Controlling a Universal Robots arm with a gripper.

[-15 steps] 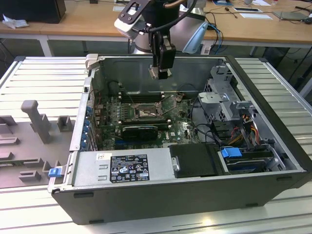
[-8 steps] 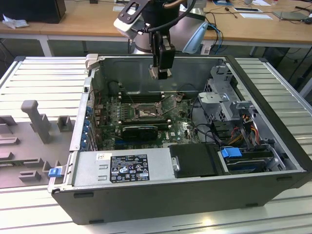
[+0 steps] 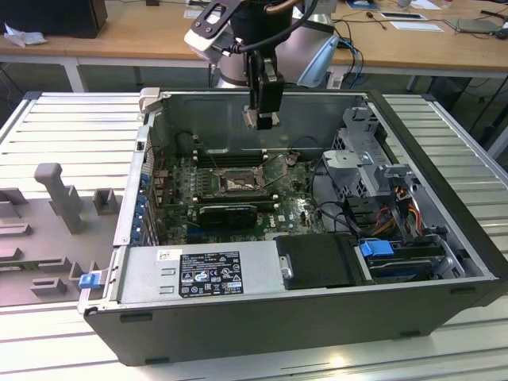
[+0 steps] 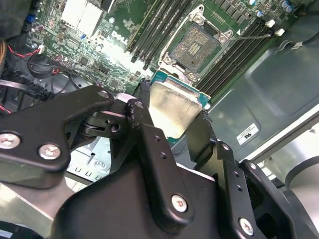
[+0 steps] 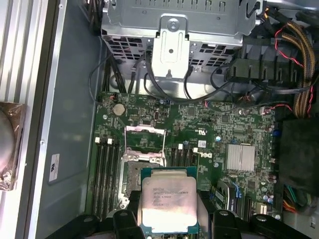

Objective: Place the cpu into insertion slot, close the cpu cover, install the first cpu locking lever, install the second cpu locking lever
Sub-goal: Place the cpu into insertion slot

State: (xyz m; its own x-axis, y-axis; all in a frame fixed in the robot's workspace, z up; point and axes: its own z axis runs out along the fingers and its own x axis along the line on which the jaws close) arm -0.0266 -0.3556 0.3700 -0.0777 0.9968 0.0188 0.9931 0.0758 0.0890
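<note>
Though hard to make out in the exterior view, grips the small flat square cpu (image 5: 168, 204) with the pale silver-beige metal face, black jaws clenched on two opposite edges. Holds the chip in the air, apart from and above the green circuit board (image 5: 209, 124) inside the open dark grey computer case (image 3: 278, 317). Covers part of the square dark insertion slot (image 4: 194, 45) with the silvery rim in the first wrist view. Leaves that slot open in the second wrist view, dark contact field exposed. Appears to show the thin silvery windowed cpu cover (image 5: 143, 129) tipped up just beside the slot, though cannot tell its exact angle. Loses the lower edge of the chip behind the black linkage in the second wrist view. Rests, as to the case, on a pale ribbed metal tabletop (image 3: 63, 127).
</note>
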